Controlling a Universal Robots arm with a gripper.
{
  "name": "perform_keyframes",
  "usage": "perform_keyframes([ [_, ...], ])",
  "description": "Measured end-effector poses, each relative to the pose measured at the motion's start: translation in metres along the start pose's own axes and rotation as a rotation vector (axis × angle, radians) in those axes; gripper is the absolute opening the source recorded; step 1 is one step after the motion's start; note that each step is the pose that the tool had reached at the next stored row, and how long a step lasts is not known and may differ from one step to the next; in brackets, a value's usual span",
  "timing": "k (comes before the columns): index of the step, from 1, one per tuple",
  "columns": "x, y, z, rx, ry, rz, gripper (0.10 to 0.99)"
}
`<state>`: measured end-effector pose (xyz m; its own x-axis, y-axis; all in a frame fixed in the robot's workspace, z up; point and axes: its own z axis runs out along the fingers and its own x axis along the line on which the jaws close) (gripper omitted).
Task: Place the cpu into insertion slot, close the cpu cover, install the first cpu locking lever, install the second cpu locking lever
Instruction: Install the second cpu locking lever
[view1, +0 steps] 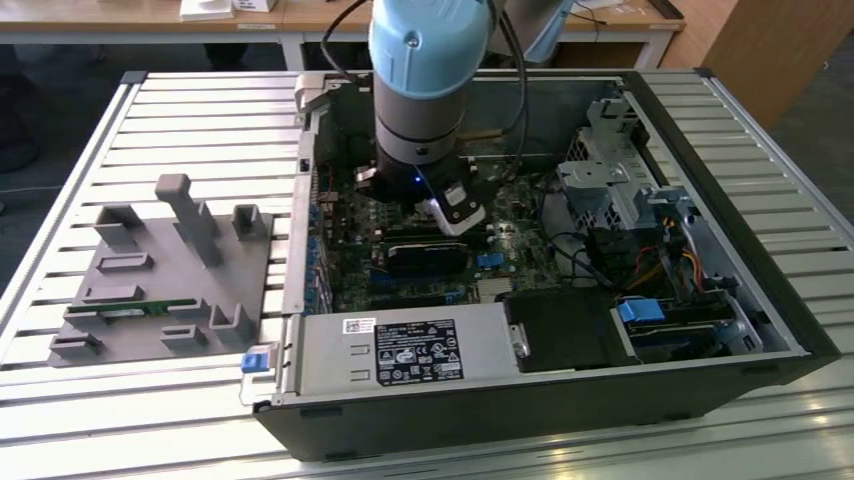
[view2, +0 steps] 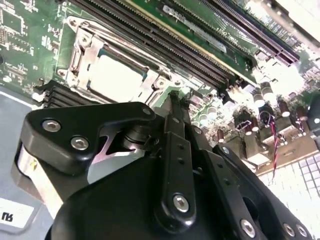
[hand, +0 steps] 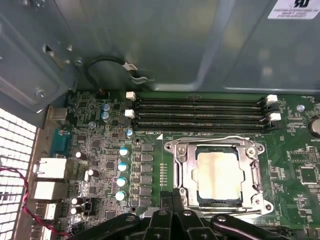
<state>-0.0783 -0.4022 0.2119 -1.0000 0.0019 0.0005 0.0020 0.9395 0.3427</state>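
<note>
Hanging low inside the open computer case (view1: 747, 300), the arm (view1: 420, 90) brought its hand (hand: 172, 197) just beside the insertion slot (hand: 250, 180) on the green motherboard (hand: 150, 150). In both wrist views the black fingers (view2: 175, 107) lay pressed together with no gap between them and nothing caught there, their tips close to one edge of the socket.

The cpu (hand: 218, 172) sat flat in the insertion slot, its pale silver top showing through the square window of the cpu cover (hand: 186, 167), which lay down over it as a silver frame. A thin wire locking lever (hand: 220, 140) ran along the side of the cover nearest the long black memory slots (hand: 200, 112); whether it was latched could not be told. In the second wrist view the same cpu (view2: 114, 76) and cover (view2: 82, 55) lay just beyond the fingertips.

In the exterior view the hand (view1: 454, 222) hovered over the middle of the board, with the labelled power supply box (view1: 400, 352) at the case's near edge and the drive cage (view1: 607, 170) toward the exterior view's right. The case lay on its side on a slatted metal worktop (view1: 120, 390), and a grey fixture block (view1: 167, 270) rested close beside it on the exterior view's left.
</note>
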Motion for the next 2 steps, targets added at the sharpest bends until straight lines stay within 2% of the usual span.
perform_keyframes([
  [2, 0.0000, 0.0002, -0.0001, 0.000, -0.0001, 0.000, 0.106],
])
